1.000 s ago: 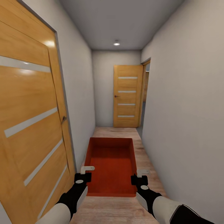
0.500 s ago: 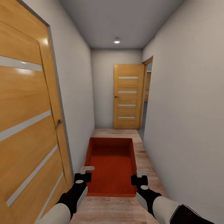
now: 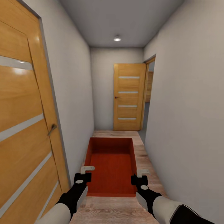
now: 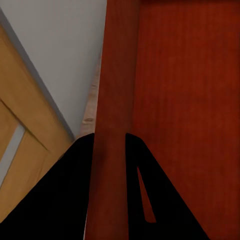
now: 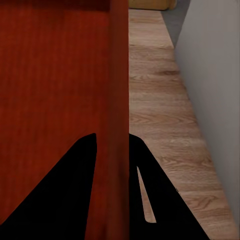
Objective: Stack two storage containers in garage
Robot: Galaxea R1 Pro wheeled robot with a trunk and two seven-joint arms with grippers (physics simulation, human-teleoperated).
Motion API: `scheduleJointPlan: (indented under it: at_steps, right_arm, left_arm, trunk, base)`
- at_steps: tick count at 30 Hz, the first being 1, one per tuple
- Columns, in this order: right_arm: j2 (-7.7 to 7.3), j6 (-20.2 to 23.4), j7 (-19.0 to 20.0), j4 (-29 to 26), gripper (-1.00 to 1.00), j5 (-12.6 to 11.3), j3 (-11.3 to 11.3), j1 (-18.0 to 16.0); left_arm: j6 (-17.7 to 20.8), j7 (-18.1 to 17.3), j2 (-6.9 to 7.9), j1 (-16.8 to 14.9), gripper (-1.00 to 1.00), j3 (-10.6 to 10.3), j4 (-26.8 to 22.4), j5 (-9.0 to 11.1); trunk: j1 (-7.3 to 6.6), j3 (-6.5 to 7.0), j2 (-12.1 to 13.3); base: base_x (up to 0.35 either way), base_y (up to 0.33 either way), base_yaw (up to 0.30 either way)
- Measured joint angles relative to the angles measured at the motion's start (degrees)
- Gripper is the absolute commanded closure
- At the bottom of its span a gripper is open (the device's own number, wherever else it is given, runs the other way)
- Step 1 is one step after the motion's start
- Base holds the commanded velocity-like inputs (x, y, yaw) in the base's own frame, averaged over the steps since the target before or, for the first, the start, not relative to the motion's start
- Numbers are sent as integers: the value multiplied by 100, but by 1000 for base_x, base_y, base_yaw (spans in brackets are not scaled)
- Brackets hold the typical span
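I carry one orange-red storage container (image 3: 111,165) in front of me, held level above the wood floor of a narrow hallway. My left gripper (image 3: 87,170) is shut on its left wall (image 4: 112,100), one finger (image 4: 65,200) outside and the other inside. On the opposite side, my right gripper (image 3: 142,172) is shut on the right wall (image 5: 119,90) in the same way. The box is open-topped and nothing lies in it.
A wooden door (image 3: 25,124) with a handle (image 3: 52,128) lines the hallway close on my left. The plain pale wall (image 3: 186,118) runs along my right. At the far end stands an open wooden door (image 3: 128,96) beside a doorway (image 3: 148,96) on the right.
The whole view has advanced down the hallway: the left door slides back past me and the far door looks slightly larger. Both grippers keep the same hold on the container.
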Motion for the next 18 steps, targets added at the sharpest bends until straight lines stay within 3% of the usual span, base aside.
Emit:
scheduleJointPlan:
  at_steps: [18]
  right_arm:
    - [-1, 2, 1, 1, 100, -4, 5, 0]
  left_arm:
    - [0, 0, 0, -1, 100, 1, 6, -2]
  trunk:
    - [0, 0, 0]
  base:
    - [321, 0, 0]
